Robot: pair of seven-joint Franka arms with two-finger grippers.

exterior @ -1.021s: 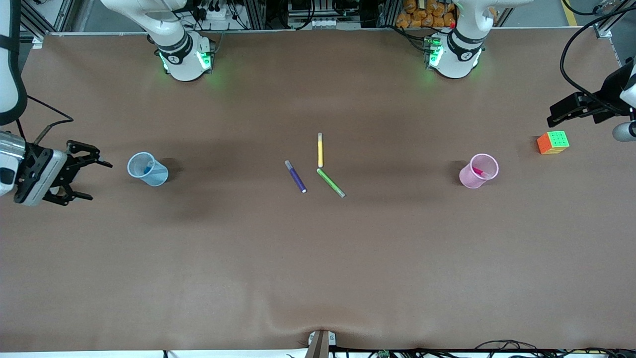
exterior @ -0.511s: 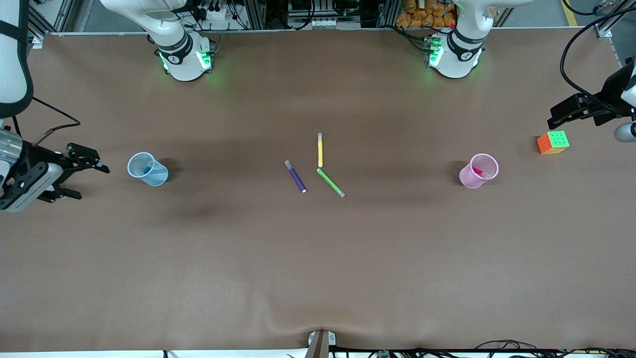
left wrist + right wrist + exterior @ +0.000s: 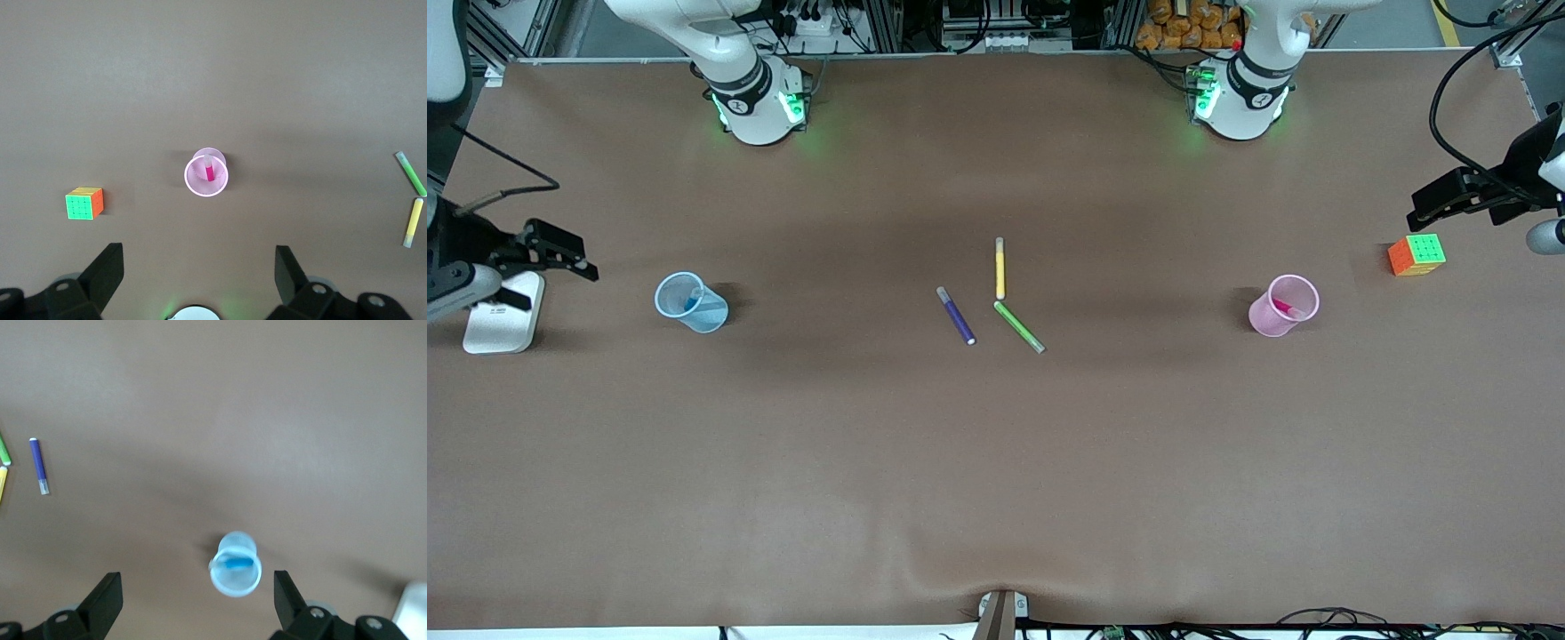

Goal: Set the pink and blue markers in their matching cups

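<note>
The pale blue cup [image 3: 691, 302] stands toward the right arm's end of the table with the blue marker [image 3: 691, 304] inside it. Both show in the right wrist view, the cup [image 3: 235, 573] and the marker [image 3: 235, 562]. The pale pink cup [image 3: 1283, 305] stands toward the left arm's end with the pink marker [image 3: 1285, 308] inside; the left wrist view shows that cup [image 3: 206, 179] and marker [image 3: 209, 171]. My right gripper [image 3: 547, 267] is open and empty, up over the table's edge beside the blue cup. My left gripper [image 3: 1432, 203] is open and empty, up over the cube's end.
A purple marker [image 3: 956, 316], a yellow marker [image 3: 1000, 268] and a green marker [image 3: 1019, 327] lie mid-table. A colourful cube [image 3: 1416, 254] sits near the left arm's end. A white flat device [image 3: 503, 313] lies under the right gripper.
My right gripper has drawn back from the blue cup toward the table's end, uncovering the white device. The left arm, cups and markers have not moved.
</note>
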